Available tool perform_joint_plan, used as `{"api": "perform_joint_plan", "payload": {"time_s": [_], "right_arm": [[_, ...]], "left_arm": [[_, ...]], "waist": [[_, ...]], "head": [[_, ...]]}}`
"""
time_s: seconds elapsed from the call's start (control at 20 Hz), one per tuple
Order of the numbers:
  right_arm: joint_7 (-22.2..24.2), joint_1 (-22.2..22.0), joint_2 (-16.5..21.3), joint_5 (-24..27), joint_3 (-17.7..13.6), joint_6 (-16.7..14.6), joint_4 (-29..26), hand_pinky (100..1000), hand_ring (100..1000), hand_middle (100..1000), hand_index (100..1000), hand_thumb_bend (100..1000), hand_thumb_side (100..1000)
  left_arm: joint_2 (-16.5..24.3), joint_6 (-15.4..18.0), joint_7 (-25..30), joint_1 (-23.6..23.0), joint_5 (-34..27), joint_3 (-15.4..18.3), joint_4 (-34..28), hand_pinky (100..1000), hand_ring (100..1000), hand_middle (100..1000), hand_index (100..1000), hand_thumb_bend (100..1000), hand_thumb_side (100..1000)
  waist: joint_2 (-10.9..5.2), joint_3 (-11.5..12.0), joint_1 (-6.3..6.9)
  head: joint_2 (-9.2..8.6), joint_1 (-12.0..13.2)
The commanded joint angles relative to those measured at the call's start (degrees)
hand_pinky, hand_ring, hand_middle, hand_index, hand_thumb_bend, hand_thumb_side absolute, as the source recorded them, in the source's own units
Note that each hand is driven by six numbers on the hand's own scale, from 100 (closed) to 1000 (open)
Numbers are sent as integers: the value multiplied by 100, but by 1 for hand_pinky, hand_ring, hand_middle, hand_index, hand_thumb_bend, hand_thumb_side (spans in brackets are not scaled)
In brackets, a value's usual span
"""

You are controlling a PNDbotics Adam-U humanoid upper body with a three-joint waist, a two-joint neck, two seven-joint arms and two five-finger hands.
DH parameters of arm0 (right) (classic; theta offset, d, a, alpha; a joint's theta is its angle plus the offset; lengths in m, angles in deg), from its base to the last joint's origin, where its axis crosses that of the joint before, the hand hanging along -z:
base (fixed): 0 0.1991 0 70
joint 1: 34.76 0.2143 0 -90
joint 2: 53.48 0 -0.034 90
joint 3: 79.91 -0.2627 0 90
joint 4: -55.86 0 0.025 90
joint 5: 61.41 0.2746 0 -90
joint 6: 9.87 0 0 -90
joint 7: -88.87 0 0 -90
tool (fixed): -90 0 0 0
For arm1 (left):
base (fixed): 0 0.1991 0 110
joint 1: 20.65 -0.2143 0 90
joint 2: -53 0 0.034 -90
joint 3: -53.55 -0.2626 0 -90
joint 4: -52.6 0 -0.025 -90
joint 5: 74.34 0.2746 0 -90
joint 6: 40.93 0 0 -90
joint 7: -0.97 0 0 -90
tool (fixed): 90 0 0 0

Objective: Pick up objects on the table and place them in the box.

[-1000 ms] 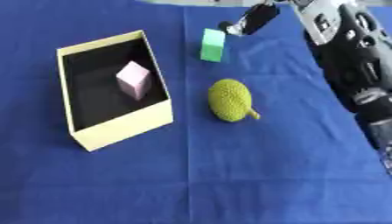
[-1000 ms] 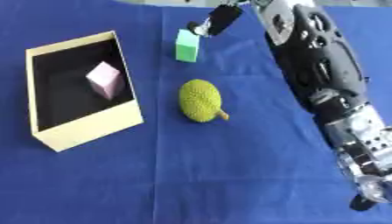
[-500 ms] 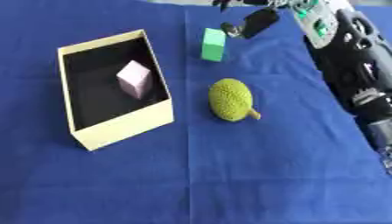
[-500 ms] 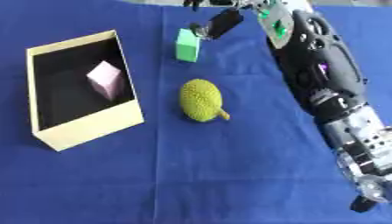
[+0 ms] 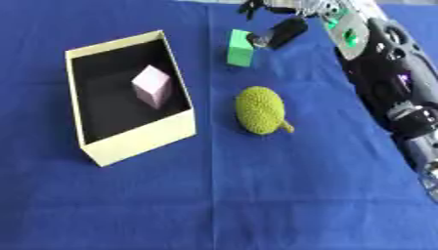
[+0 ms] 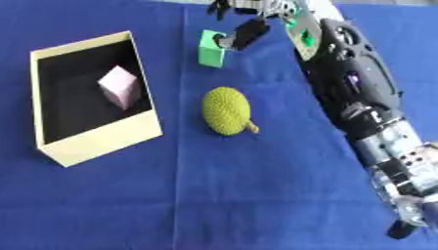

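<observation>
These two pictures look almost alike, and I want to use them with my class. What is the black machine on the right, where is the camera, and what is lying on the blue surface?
Both pictures come from the two eyes of one camera in a robot's head, looking down at its work, so they nearly match. The black and silver machine is the robot's right arm; its right hand reaches to the far side, with its fingers at the green block. It holds nothing yet. On the blue table stand a cream box with a pink block inside, and a bumpy yellow-green fruit beside the box. The left hand is out of sight.
</observation>
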Motion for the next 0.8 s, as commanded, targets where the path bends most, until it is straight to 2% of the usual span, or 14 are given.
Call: {"api": "perform_joint_plan", "payload": {"time_s": [0.05,0.45,0.8], "right_arm": [[14,160,32,-116,-26,-25,1,898,943,796,955,138,565],[21,148,31,-190,-13,-78,8,901,950,813,971,114,688],[-333,134,-2,-659,-14,22,66,902,952,823,1000,135,718]], "left_arm": [[42,10,47,79,-27,32,-99,712,814,752,819,233,615],[31,12,60,83,-41,38,-99,712,815,752,819,234,615],[15,11,66,83,-59,36,-99,711,816,753,819,230,619]], "waist": [[-104,10,27],[-105,25,-8],[-73,36,2]], "head": [[28,-10],[28,14],[18,14]]}}
